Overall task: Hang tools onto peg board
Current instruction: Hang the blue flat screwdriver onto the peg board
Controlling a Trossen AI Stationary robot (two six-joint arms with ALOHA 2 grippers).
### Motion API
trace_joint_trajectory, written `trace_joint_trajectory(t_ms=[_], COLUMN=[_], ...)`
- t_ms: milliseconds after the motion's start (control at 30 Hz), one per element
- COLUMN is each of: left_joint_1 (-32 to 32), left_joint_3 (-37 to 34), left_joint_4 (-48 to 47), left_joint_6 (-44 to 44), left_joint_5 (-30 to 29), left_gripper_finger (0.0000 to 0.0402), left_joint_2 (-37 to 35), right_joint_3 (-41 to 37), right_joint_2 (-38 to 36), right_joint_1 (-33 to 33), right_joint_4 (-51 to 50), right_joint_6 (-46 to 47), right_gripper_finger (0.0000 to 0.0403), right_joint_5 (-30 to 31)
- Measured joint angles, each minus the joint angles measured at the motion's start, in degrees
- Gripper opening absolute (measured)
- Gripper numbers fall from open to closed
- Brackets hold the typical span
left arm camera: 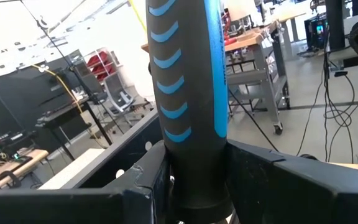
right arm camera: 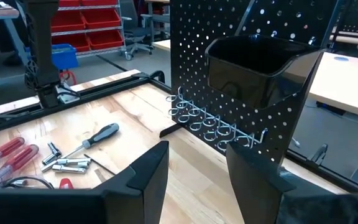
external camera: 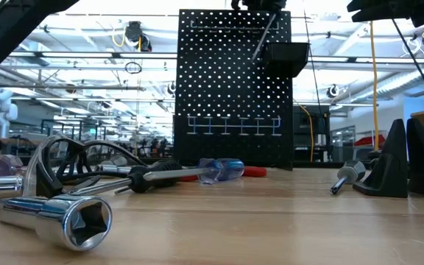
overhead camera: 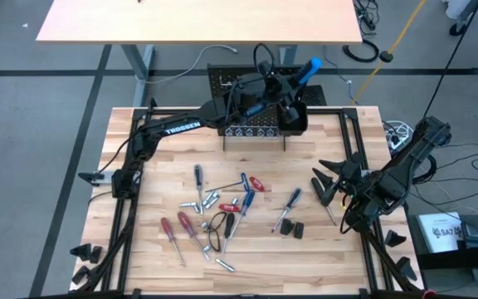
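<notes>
Left pincer w/ blue screwdriver over bin rim

The table is pale wood with a smooth top made of little strips. The peg board, in the middle of the low view, is black metal full of small holes, and it looks matt. Its box bin is shiny black, maybe plastic. The hooks are shiny silver wire. At the lower left of the low view a socket is bright, mirror-like metal. The screwdriver handle is black and blue, smooth with ridges.
</notes>
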Motion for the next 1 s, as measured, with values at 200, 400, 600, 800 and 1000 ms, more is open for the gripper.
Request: trace_joint_trajectory(t_ms=[200, 400, 600, 800, 1000], left_joint_1=[0.2, 0.2, 0.7, 0.9, 0.9], left_joint_3=[0.0, 0.0, 0.1, 0.1, 0.1], left_joint_4=[-0.1, -0.3, -0.6, -1.3, -1.4], left_joint_6=[-0.1, -1.3, -2.9, -3.1, -3.1], left_joint_5=[0.0, -0.1, -0.3, -0.3, -0.4], left_gripper_finger=[0.0124, 0.0124, 0.0124, 0.0124, 0.0134], left_joint_2=[0.0, 0.0, 0.8, 1.1, 1.1], right_joint_3=[0.0, 0.0, 0.0, 0.0, 0.0], right_joint_2=[0.0, 0.0, 0.0, 0.1, 0.5], right_joint_1=[0.0, 0.0, 0.0, 0.0, 0.0], right_joint_4=[0.0, 0.0, 0.0, 0.0, 0.0], right_joint_6=[0.0, 0.0, 0.0, 0.0, 0.0], right_gripper_finger=[0.0155, 0.0155, 0.0155, 0.0155, 0.0155], right_joint_5=[0.0, 0.0, 0.0, -0.2, -0.2])
